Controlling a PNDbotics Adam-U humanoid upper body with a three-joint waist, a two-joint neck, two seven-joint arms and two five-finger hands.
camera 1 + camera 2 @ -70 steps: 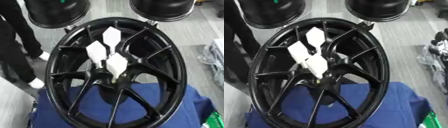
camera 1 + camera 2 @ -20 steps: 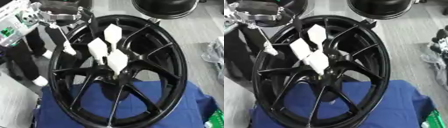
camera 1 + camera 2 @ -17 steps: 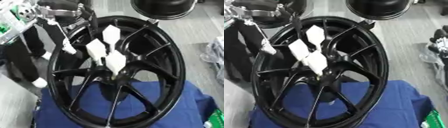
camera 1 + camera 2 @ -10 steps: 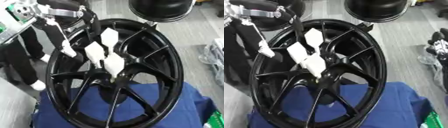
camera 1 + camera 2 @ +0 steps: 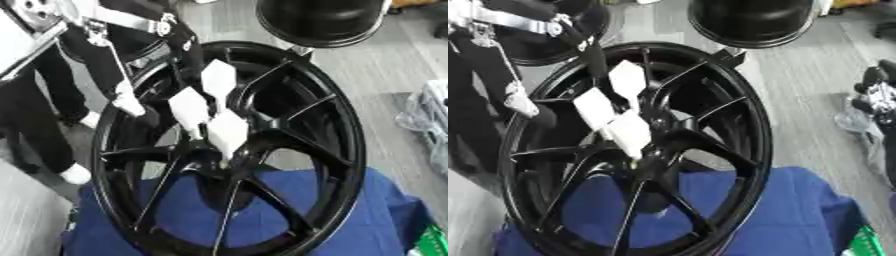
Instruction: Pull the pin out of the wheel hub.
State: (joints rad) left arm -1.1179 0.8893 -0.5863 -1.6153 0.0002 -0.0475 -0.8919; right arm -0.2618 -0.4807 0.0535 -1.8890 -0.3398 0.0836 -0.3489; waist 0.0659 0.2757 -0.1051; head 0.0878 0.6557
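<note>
Black wheel hub stands tilted on a blue cloth, spokes facing the camera. Three white pins sit in a cluster near its centre: top pin, left pin, lowest pin. Left hand comes in from the upper left, over the rim; a white-tipped finger hangs just left of the left pin, apart from it. Its fingers are apart. Right hand at the right edge of view.
</note>
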